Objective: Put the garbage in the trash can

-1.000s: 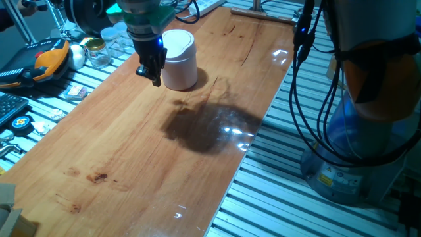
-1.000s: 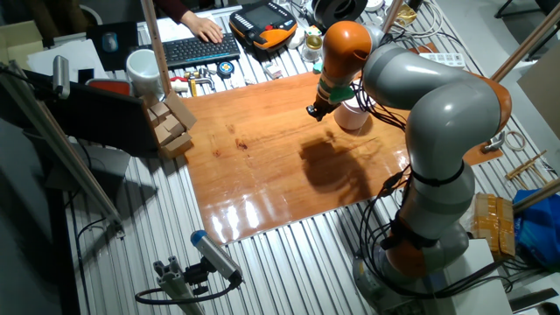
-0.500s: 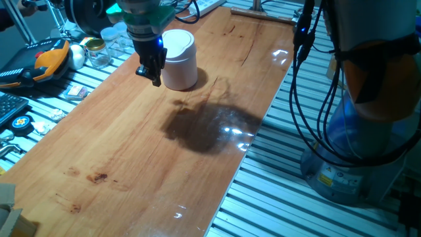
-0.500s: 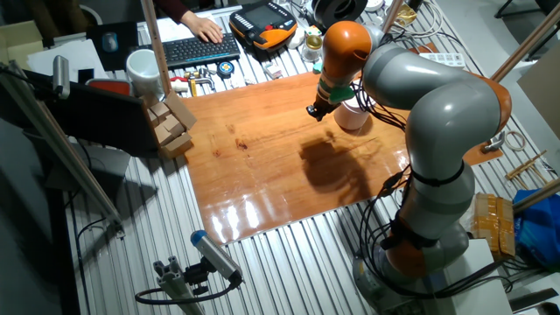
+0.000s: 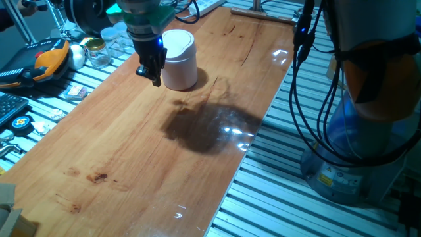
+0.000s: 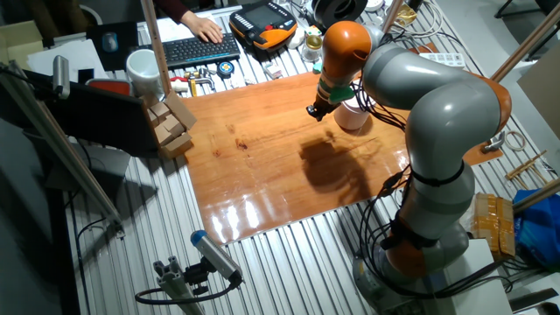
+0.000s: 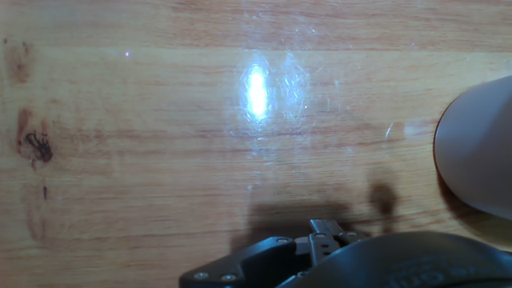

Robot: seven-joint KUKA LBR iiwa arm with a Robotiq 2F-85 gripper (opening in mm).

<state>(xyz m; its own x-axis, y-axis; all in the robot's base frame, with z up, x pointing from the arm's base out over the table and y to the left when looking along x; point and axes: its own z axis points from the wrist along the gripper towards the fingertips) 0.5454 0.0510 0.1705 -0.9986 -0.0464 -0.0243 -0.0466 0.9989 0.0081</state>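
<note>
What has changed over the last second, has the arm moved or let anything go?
Nothing has visibly changed. The hand hangs in the same spot beside the trash can, above the wooden table, and the can has not shifted. No garbage shows in any view, and the fingers are shut.

No change is observed between the earlier pictures and now. The gripper (image 5: 152, 74) holds the same position just beside the trash can (image 5: 179, 60) above the wooden table (image 5: 131, 151), and no object has shifted in either fixed view.
</note>
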